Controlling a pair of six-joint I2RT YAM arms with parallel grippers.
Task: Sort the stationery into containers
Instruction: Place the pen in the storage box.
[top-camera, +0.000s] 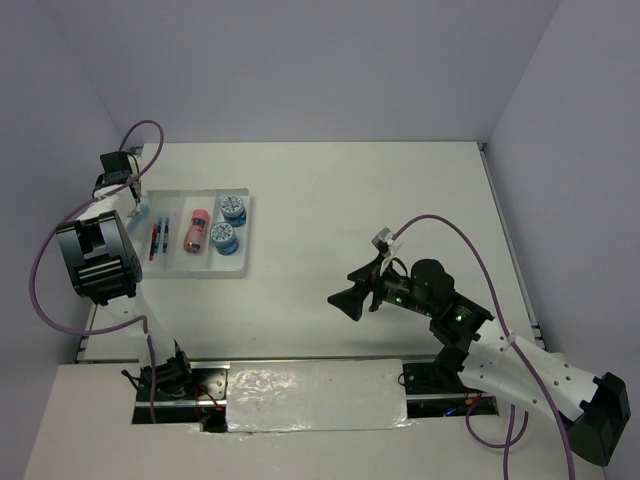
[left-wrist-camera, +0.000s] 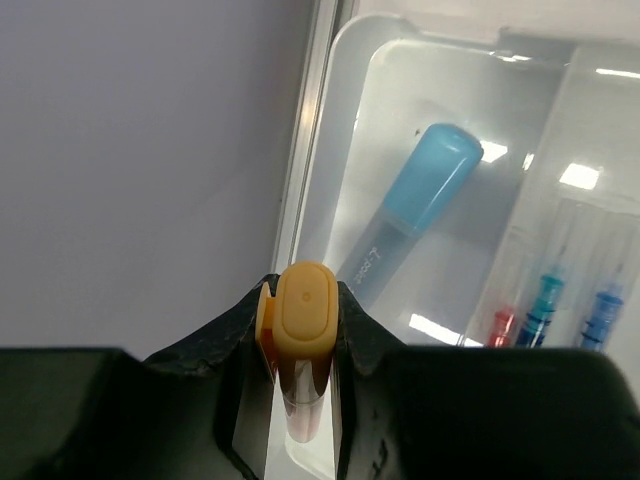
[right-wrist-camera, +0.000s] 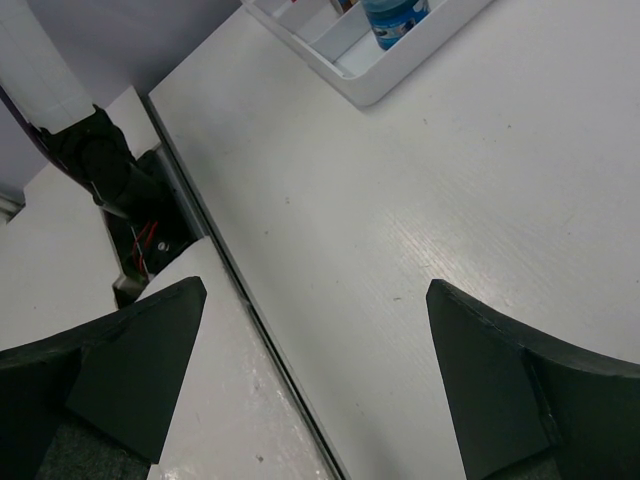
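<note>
Left claw (left-wrist-camera: 300, 305) gripping orange piece (left-wrist-camera: 303, 325), over tray (left-wrist-camera: 350, 36) edge

White table (top-camera: 400, 200), matte, with faint streaky grain in the right wrist view. Plain pale grey-lavender walls (top-camera: 300, 60) box it in on three sides (back, left, right). Glossy white strip (top-camera: 315, 395) lies along the near edge. Light is even and diffuse, with soft glare on the tabletop.

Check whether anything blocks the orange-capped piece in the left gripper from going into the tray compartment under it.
Nothing visible does. The left gripper holds the orange-capped piece above the tray, at its outermost compartment. A light-blue piece already lies there, further in, with bare floor beside it.
</note>
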